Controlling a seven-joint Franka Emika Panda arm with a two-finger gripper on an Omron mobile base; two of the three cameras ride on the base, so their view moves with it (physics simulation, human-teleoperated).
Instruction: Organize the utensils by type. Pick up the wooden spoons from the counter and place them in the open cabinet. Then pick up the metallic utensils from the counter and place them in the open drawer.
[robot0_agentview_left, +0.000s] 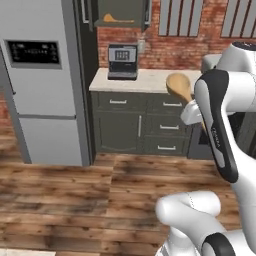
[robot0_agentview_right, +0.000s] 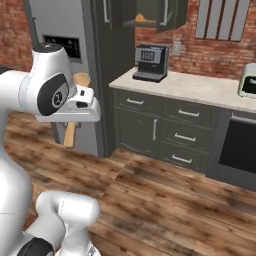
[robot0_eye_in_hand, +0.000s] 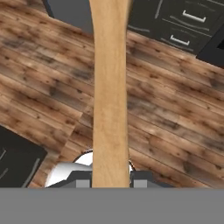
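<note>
My gripper (robot0_eye_in_hand: 110, 179) is shut on the long handle of a light-brown wooden spoon (robot0_eye_in_hand: 110, 87), held in the air over the wood floor, away from the counter (robot0_agentview_left: 150, 80). The spoon's round bowl (robot0_agentview_left: 179, 86) stands up above the hand (robot0_agentview_left: 191, 114), and its handle (robot0_agentview_right: 70, 135) hangs below the hand (robot0_agentview_right: 82, 105). A second wooden spoon (robot0_agentview_left: 117, 20) lies on the shelf of the open dark grey cabinet (robot0_agentview_left: 122, 6) above the counter (robot0_agentview_right: 200, 87); this spoon (robot0_agentview_right: 142, 19) shows from the other side in the cabinet (robot0_agentview_right: 165, 15). The metallic utensils and the drawer are out of view.
A black coffee machine (robot0_agentview_left: 122, 61) stands on the counter under the cabinet. A tall grey fridge (robot0_agentview_left: 40, 80) is at the left. A toaster (robot0_agentview_right: 248, 80) and a dark oven front (robot0_agentview_right: 240, 145) lie to the right. Shut drawers (robot0_agentview_right: 185, 125) line the counter's front.
</note>
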